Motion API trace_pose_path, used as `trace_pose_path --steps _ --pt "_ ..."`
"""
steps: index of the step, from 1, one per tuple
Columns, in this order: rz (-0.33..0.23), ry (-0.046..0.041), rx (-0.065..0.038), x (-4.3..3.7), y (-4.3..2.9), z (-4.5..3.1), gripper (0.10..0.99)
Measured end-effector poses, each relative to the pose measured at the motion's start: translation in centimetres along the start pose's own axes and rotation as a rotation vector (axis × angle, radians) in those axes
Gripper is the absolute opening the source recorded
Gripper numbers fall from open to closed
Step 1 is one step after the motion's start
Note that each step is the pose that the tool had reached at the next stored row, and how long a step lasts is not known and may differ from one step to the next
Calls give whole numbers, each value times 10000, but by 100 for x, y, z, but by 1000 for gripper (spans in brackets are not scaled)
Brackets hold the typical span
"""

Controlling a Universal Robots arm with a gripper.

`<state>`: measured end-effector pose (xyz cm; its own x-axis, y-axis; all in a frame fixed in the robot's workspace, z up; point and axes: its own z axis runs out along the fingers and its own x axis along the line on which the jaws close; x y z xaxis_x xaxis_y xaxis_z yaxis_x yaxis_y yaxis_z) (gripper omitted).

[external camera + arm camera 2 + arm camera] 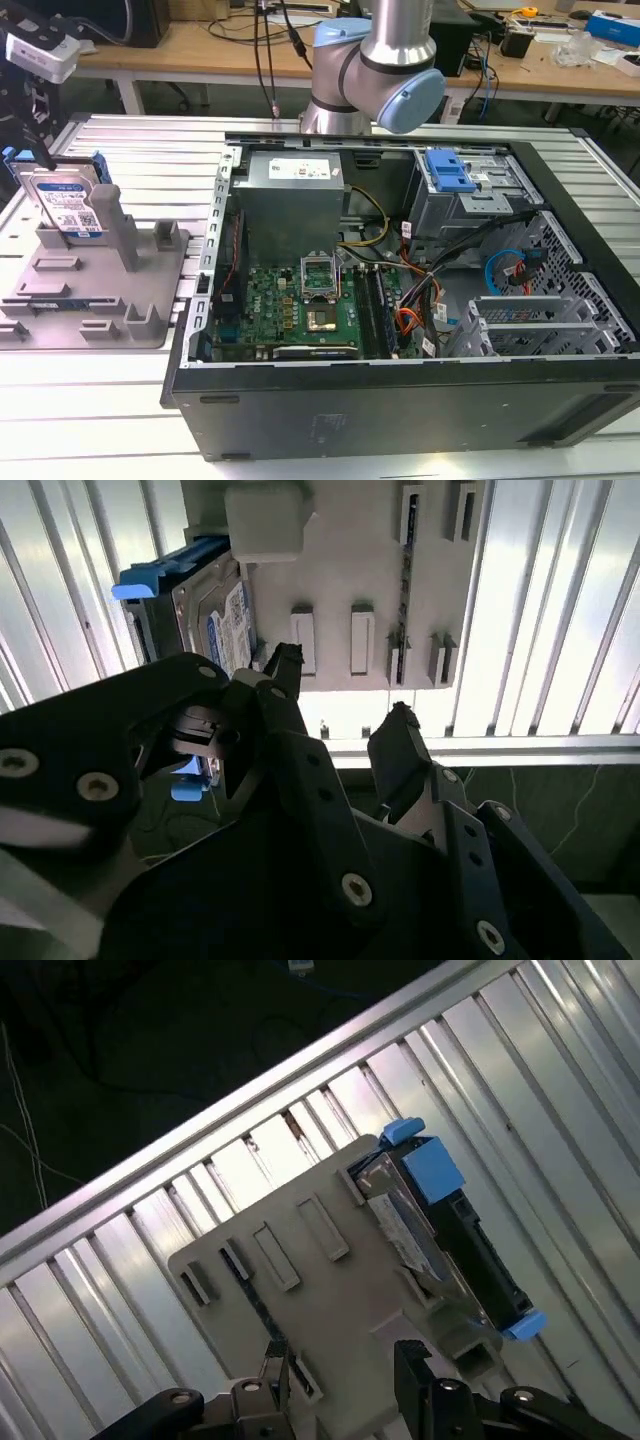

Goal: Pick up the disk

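The disk (68,205) stands on edge in the grey fixture (150,285) at the exterior view's left; it is silver with a white-and-blue label and blue side rails. My gripper (35,130) hangs just above and beside it at the far left. In both wrist views the two black fingers stand apart with nothing between them: my gripper (342,685) is open above the fixture (350,560), and the disk (215,610) lies off to one side of the finger gap. In the first wrist view, the disk (440,1230) sits at the fixture's (300,1280) edge, beyond my gripper (342,1358).
An open black computer case (400,400) fills the middle and right of the slatted aluminium table (150,140). Inside it are a motherboard (300,300), cables and a blue bracket (450,170). The arm's base (375,60) rises behind the case. Cluttered wooden benches stand at the back.
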<state>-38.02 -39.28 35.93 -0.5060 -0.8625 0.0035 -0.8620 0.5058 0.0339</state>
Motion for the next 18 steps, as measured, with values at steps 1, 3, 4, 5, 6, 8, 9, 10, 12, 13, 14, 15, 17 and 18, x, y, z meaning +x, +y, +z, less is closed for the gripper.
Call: trace_pose_path --steps 1,3,4,5,6,8,9,10,12,13,14,15,17,18 --pt "-318 11 1 0 -1 0 541" --pt "-695 23 3 -1 -3 1 541" --pt "-1035 35 4 -2 -4 1 541" --pt "-1226 41 4 -3 -5 1 541" --pt "-1392 46 6 -3 -6 2 541" --pt "-1750 59 6 -5 -8 2 541" --pt "-2121 72 8 -6 -10 3 541" --pt "-2386 81 9 -7 -12 3 541" --pt "-2892 97 11 -9 -15 4 541" --pt "-3033 102 11 -10 -17 4 541" --pt "-3209 108 12 -11 -19 5 541" --pt "-3323 112 12 -12 -21 5 541" --pt "-3646 122 15 -15 -26 5 541" --pt "-3769 126 16 -16 -28 5 541"
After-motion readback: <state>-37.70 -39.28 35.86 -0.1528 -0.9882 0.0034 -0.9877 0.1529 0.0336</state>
